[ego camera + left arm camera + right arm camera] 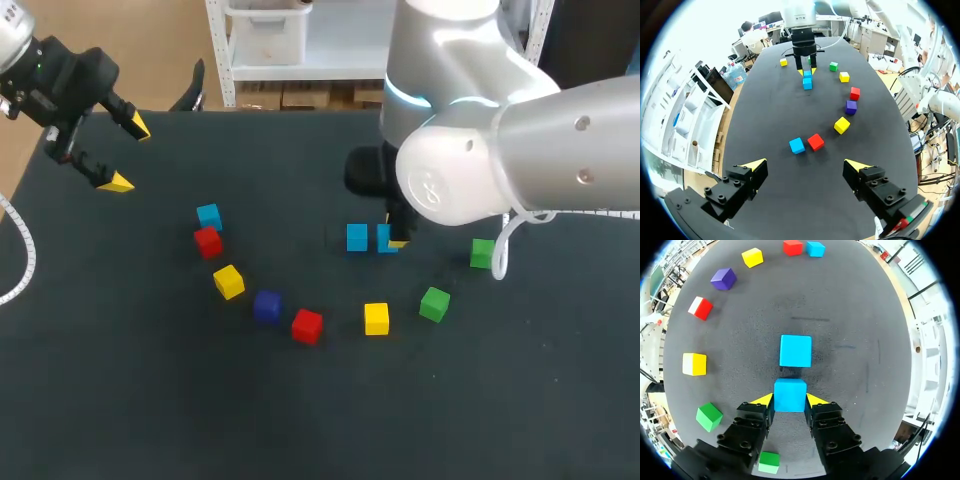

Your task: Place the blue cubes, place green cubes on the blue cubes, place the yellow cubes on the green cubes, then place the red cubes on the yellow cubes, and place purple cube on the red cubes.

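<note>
Right claw (789,400) opening around blue cube (790,392); second blue cube (795,351) just ahead; left claw (805,165) wide.

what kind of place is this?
Likely a robotics lab bench: black table, scattered coloured blocks like the purple cube, and the right gripper opening around a blue cube.

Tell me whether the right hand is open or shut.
Partly open, and opening: the right hand has both yellow fingertips at opposite sides of a blue cube.
</note>
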Controlling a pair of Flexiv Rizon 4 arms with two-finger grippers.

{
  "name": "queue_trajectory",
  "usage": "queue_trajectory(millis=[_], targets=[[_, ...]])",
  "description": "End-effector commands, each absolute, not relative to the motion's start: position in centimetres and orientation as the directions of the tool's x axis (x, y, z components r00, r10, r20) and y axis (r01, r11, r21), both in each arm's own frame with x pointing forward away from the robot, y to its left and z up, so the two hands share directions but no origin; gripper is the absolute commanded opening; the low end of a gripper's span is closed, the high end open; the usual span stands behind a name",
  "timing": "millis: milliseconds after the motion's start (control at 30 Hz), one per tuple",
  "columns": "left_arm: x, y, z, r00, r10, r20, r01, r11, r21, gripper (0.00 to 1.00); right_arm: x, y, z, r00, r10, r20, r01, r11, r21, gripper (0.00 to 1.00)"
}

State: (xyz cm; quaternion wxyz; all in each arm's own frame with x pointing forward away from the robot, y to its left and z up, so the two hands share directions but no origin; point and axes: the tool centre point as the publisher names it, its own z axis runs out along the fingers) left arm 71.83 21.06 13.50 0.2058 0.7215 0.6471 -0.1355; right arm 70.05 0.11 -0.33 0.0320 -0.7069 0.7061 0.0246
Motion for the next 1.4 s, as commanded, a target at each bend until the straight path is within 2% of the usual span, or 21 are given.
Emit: queue_trajectory(millis=[33, 200, 267, 767, 1400], targets=[[71.79, 21.12, 13.47, 0.129, 0.877, -0.463, 0.989, -0.079, 0.124, 1.00, 70.17, 0.14, -0.33, 0.002, -0.997, -0.080, -1.000, -0.001, -0.007, 0.44], [71.79, 21.12, 13.47, 0.129, 0.877, -0.463, 0.989, -0.079, 0.124, 1.00, 70.15, 0.09, -0.37, 0.002, -0.997, -0.080, -1.000, -0.001, -0.005, 0.55], [71.79, 21.12, 13.47, 0.129, 0.877, -0.463, 0.989, -0.079, 0.124, 1.00, 70.14, 0.05, -0.40, 0.002, -0.997, -0.080, -1.000, -0.002, -0.005, 0.50], [71.79, 21.12, 13.47, 0.129, 0.877, -0.463, 0.989, -0.079, 0.124, 1.00, 70.74, -0.04, -0.61, 0.017, -0.997, -0.078, -1.000, -0.016, -0.014, 0.45], [71.79, 21.12, 13.47, 0.129, 0.877, -0.463, 0.989, -0.079, 0.124, 1.00, 70.98, 0.18, -0.51, 0.041, -0.996, -0.082, -0.999, -0.040, -0.013, 0.47]])
